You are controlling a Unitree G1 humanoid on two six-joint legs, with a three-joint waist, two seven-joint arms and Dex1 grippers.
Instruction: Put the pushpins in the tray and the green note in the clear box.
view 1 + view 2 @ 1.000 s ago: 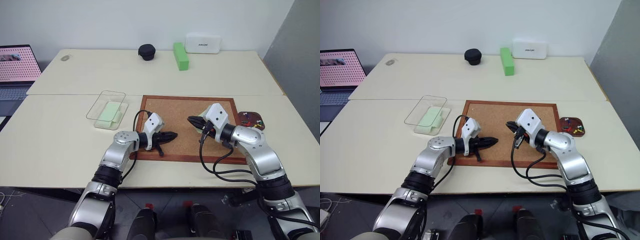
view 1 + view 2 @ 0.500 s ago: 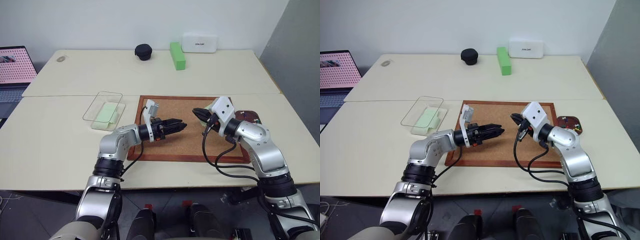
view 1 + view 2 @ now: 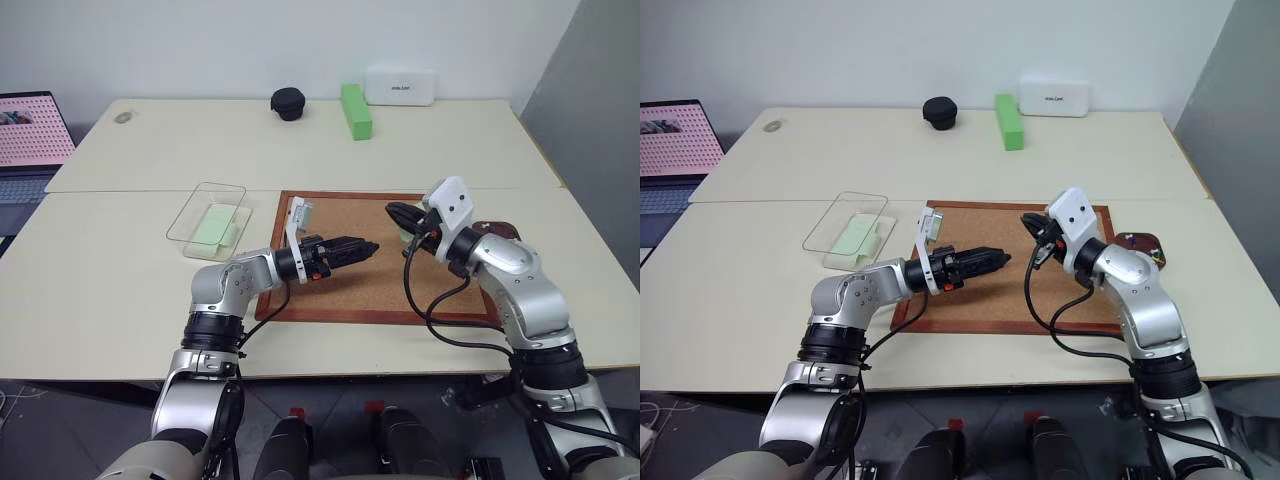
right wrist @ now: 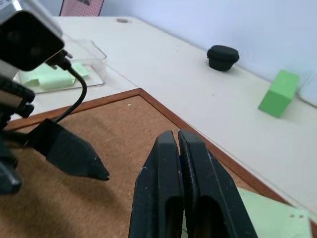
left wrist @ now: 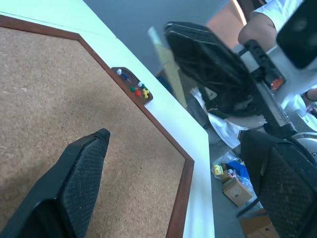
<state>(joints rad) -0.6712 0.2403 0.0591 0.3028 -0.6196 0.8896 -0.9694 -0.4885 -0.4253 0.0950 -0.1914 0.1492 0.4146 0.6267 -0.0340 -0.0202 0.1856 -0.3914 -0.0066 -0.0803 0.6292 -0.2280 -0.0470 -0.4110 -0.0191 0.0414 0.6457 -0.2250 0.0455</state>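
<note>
Jaws of the left gripper (image 5: 178, 163) are spread wide and empty above the corkboard (image 3: 380, 290); those of the right gripper (image 4: 177, 144) are pressed together. Pushpins (image 5: 137, 90) lie in the tray (image 5: 132, 87) at right; a green note (image 3: 213, 224), apparently, sits in the clear box (image 3: 226, 192) at left.

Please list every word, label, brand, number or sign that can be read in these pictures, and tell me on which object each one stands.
White case at the far edge of the table: one short dark line of print on its front, too small to read.
Laptop screen at the left: a pink patterned picture with a small image at the top, no readable words.
Nothing readable on the corkboard, clear box, green block, tray or grippers.
</note>
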